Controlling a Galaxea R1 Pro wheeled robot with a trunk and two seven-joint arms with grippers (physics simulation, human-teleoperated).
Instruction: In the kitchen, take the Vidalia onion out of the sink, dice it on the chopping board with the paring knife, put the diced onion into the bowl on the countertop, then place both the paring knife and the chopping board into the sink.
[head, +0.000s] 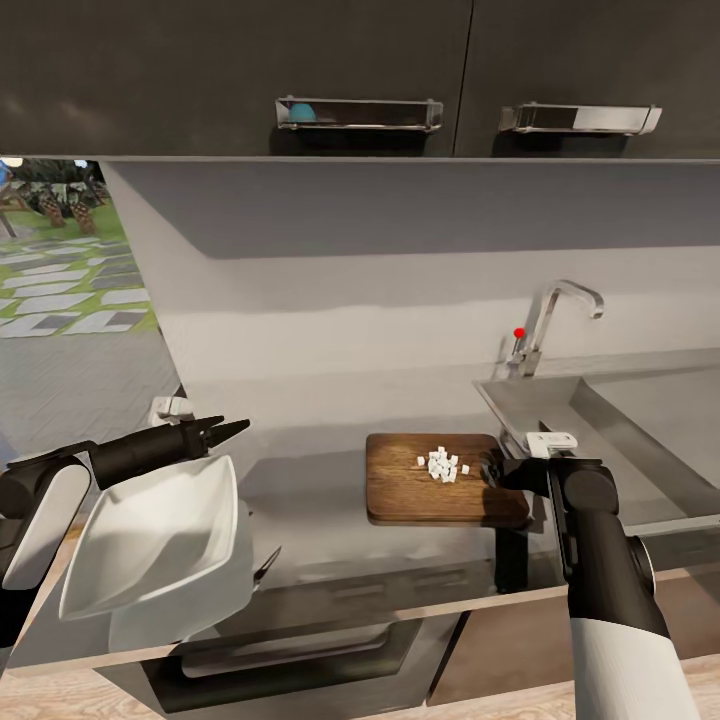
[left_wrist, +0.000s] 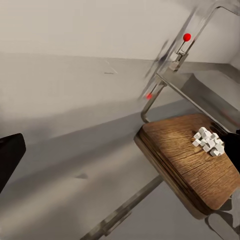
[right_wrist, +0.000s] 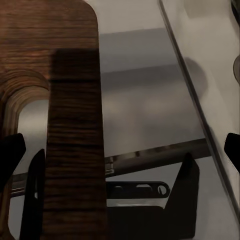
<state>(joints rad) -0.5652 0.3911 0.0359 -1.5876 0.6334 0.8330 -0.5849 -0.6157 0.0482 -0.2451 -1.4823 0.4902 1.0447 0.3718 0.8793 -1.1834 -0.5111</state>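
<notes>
White bowl (head: 150, 540) stands on the countertop's (head: 320, 470) left end, the left gripper open and empty above it. Diced onion (head: 442, 464) sits about the middle of the chopping board, whose (head: 420, 495) right edge is between the right gripper's open jaws. Transfer seems next: bring bowl alongside, tip cubes in.

Dark upper cabinets (head: 240, 60) w/ two chrome bar handles (head: 358, 113) hung above a plain grey backsplash (head: 400, 270). An opening (head: 60, 250) beside it showed palms, grass & paving outside. Wood-look floor (head: 60, 690) ran below.
</notes>
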